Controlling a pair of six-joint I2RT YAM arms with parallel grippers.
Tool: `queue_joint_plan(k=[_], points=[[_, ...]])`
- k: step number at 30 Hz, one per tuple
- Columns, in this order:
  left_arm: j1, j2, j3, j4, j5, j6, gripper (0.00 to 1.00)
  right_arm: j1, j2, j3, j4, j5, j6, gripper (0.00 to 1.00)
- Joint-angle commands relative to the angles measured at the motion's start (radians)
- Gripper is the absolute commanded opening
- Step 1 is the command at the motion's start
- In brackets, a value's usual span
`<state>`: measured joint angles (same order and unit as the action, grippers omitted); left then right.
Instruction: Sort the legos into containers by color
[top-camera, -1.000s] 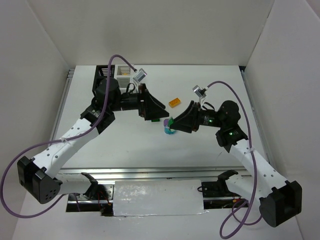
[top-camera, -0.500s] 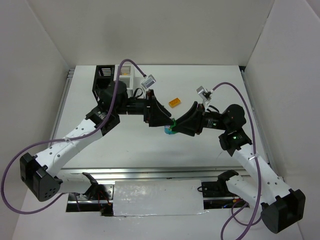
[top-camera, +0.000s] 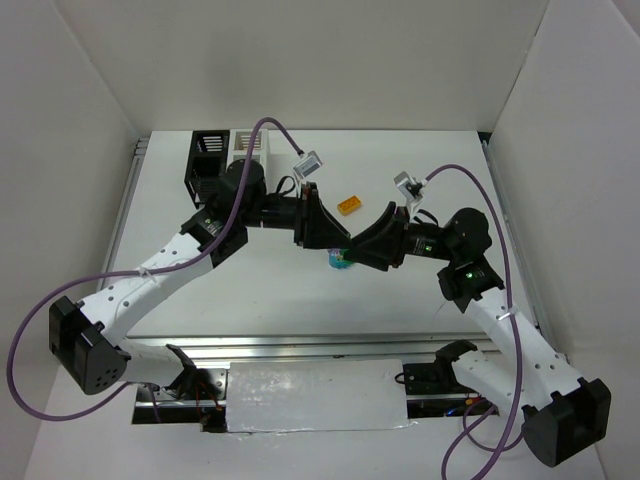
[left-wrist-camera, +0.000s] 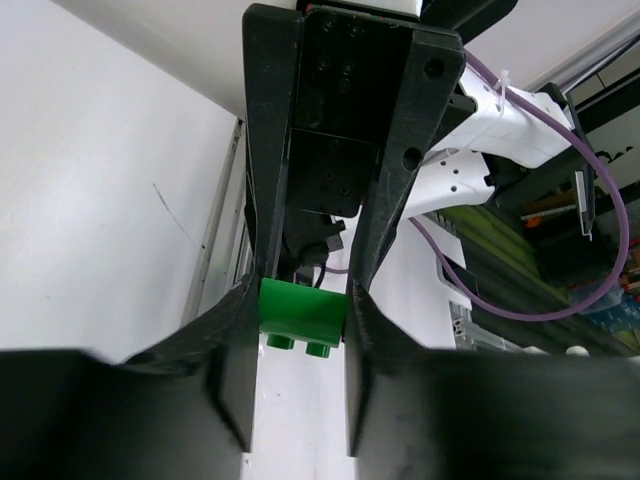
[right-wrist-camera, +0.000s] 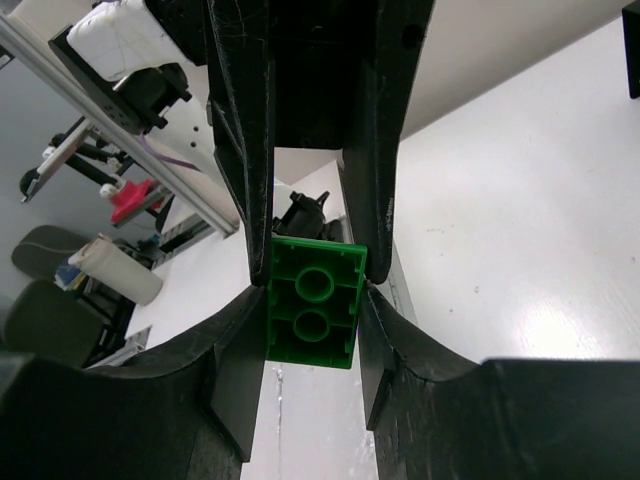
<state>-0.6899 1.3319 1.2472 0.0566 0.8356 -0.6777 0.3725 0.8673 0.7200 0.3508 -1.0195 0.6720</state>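
A green lego (right-wrist-camera: 313, 300) hangs above the table middle, gripped from both sides at once. My right gripper (right-wrist-camera: 313, 335) is shut on it, with its hollow underside facing the right wrist camera. My left gripper (left-wrist-camera: 300, 335) is shut on the same green lego (left-wrist-camera: 300, 310), studs pointing down in the left wrist view. In the top view the left gripper (top-camera: 336, 243) and right gripper (top-camera: 354, 250) meet tip to tip. A teal lego (top-camera: 339, 264) lies on the table just below them. An orange lego (top-camera: 349, 205) lies farther back. The black container (top-camera: 208, 150) and white container (top-camera: 250, 146) stand at the back left.
White walls close in the table on the left, back and right. The left arm's elbow (top-camera: 235, 185) sits close in front of the containers. A metal rail (top-camera: 300, 345) runs along the near edge, between the arm bases.
My left arm has swung right to meet the right gripper, and its jaws have closed on the green lego. The right gripper has kept its hold and shifted slightly.
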Motion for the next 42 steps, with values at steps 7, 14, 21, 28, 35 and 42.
queue_joint_plan(k=[7,14,21,28,35,42], points=[[-0.008,-0.043,0.027,0.097,0.063,-0.022,0.00,-0.003,0.006,0.012,0.082,0.018,0.012,0.23],[0.026,-0.051,0.080,-0.009,-0.030,0.044,0.00,-0.004,0.006,-0.017,0.057,0.079,0.008,1.00],[0.187,-0.069,0.144,-0.148,-0.311,0.101,0.00,-0.003,-0.024,-0.085,-0.015,0.260,-0.043,1.00],[0.202,0.031,0.282,-0.310,-0.900,0.271,0.00,-0.003,-0.077,-0.100,-0.145,0.397,-0.101,1.00],[0.248,0.196,0.267,-0.134,-1.394,0.336,0.00,-0.003,-0.122,-0.059,-0.377,0.573,-0.109,1.00],[0.322,0.404,0.314,-0.012,-1.471,0.314,0.00,-0.004,-0.160,-0.068,-0.449,0.579,-0.111,1.00]])
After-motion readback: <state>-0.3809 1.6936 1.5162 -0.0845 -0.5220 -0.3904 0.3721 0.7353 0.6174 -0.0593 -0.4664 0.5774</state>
